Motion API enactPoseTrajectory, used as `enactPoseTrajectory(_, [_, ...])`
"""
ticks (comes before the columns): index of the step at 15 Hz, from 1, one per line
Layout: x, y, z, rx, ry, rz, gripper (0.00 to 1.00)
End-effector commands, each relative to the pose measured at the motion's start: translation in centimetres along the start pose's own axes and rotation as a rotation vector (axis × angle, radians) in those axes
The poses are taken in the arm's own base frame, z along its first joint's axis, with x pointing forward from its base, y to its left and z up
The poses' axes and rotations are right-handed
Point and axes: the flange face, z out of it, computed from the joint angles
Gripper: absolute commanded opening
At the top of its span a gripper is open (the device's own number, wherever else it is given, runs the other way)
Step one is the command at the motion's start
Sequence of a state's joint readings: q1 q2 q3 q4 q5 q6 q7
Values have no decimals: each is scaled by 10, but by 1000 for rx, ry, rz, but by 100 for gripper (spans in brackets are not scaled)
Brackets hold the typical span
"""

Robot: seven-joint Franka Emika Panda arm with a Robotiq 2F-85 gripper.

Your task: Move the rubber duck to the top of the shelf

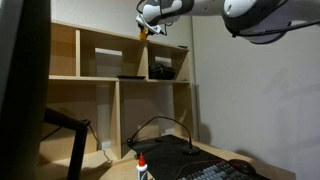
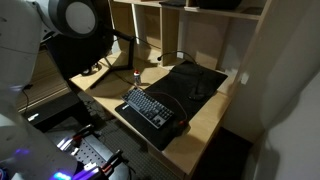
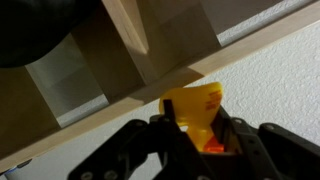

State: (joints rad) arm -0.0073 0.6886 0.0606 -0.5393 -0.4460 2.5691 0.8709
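Observation:
The yellow rubber duck with its orange beak sits between the fingers of my gripper, which is shut on it. In an exterior view my gripper holds the duck just above the top board of the plywood shelf, a bit right of its centre. In the wrist view the shelf's top edge runs diagonally just above the duck, with a white wall behind. In the other exterior view the shelf shows, but the gripper and duck are out of frame.
A white bottle with a red cap stands on the desk, also shown in an exterior view. A keyboard and dark mat lie on the desk. Dark items sit in the upper right cubby.

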Motion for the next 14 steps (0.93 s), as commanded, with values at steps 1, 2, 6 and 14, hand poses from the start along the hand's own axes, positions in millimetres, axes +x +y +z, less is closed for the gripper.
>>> enactPoseTrajectory(1, [-6, 11, 13, 28, 23, -41, 15])
enactPoseTrajectory(2, [-7, 13, 15, 29, 26, -52, 15])
enactPoseTrajectory(6, [-11, 20, 22, 42, 55, -103, 15])
enactPoseTrajectory(14, [-12, 25, 25, 54, 105, -154, 15])
